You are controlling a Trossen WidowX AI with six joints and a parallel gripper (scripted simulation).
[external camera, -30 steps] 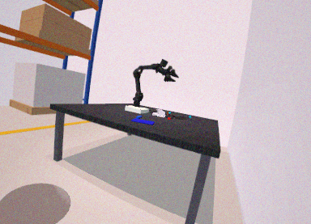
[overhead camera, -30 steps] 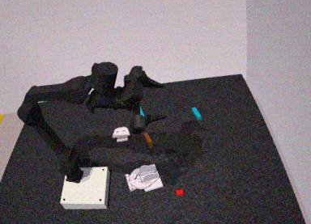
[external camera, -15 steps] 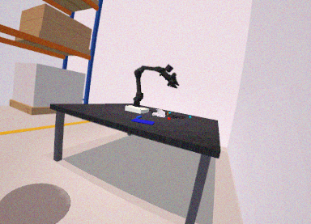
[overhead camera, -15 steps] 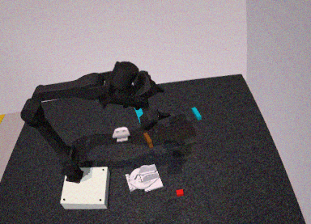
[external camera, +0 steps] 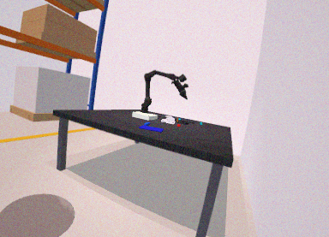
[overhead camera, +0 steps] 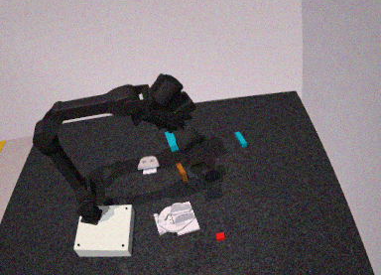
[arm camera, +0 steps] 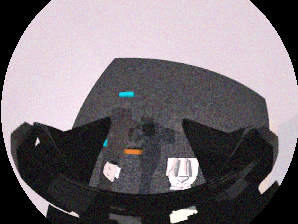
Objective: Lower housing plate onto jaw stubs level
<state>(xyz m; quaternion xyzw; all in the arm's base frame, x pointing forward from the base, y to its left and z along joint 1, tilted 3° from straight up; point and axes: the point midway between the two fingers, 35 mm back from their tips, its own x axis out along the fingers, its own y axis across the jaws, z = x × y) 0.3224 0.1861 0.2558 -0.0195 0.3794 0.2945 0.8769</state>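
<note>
The gripper [overhead camera: 164,122] [external camera: 186,97] [arm camera: 147,121] is above the table, fingers spread and holding nothing, probably to leave room for grasping. The pale slotted piece [overhead camera: 148,163] [arm camera: 111,171], probably the housing plate, lies at eleven o'clock from the white assembly [overhead camera: 178,219] [external camera: 168,120] [arm camera: 182,173] in the top view.

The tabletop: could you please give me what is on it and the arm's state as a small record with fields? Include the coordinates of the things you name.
gripper: open, empty, raised above the table [overhead camera: 171,122] [external camera: 185,93] [arm camera: 147,121]
larger white part: near the arm's base, on the table [overhead camera: 185,219] [external camera: 168,120] [arm camera: 182,175]
smaller white piece: on the table [overhead camera: 148,163] [arm camera: 111,171]
orange block: between the cyan blocks and the larger white part [overhead camera: 182,172] [arm camera: 133,151]
cyan blocks: two, apart [overhead camera: 171,141] [overhead camera: 241,139]
red block: small, alone [overhead camera: 220,236] [external camera: 179,125]
blue piece: angled [external camera: 151,128]
</note>
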